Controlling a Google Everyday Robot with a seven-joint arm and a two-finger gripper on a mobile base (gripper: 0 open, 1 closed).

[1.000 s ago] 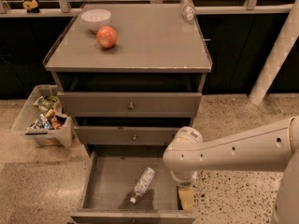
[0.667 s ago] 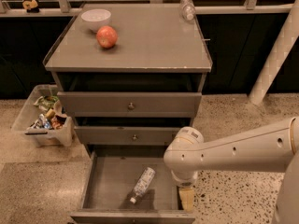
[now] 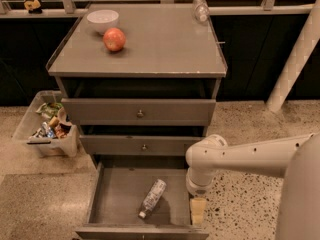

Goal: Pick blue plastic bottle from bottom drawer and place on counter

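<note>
The blue plastic bottle (image 3: pixel 152 198) lies on its side on the floor of the open bottom drawer (image 3: pixel 115 199), with its white cap toward the drawer's front. My gripper (image 3: pixel 197 210) hangs at the end of the white arm (image 3: pixel 240 156), over the drawer's right edge. It is to the right of the bottle and apart from it. The grey counter (image 3: pixel 150 49) is the top of the cabinet above.
On the counter stand a red apple (image 3: pixel 114 39), a white bowl (image 3: pixel 102 20) and a clear crinkly bottle (image 3: pixel 200 8) at the back right. The two upper drawers (image 3: pixel 140 114) are shut. A bin of snacks (image 3: pixel 47 129) sits on the floor at left, and a white pillar (image 3: pixel 295 59) stands at right.
</note>
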